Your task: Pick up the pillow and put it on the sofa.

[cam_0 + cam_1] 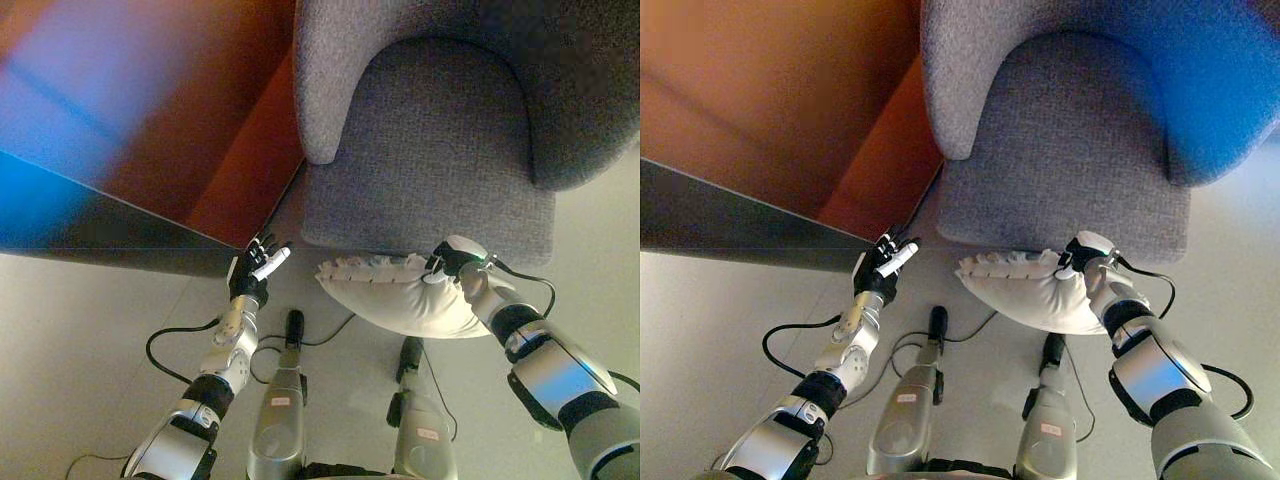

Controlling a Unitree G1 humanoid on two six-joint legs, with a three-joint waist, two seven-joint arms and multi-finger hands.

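**Pillow held at the sofa's front edge**

The right hand (458, 262), at center right of the frame, has its fingers curled over the right end of the white pillow (392, 292). The pillow hangs just below the front edge of the grey sofa (430, 150), whose back and right side are cut off by the frame. The left hand (254, 270), lower left of center, is apart from the pillow, fingers loosely spread and empty. A dark panel (740, 230) crosses the left side.
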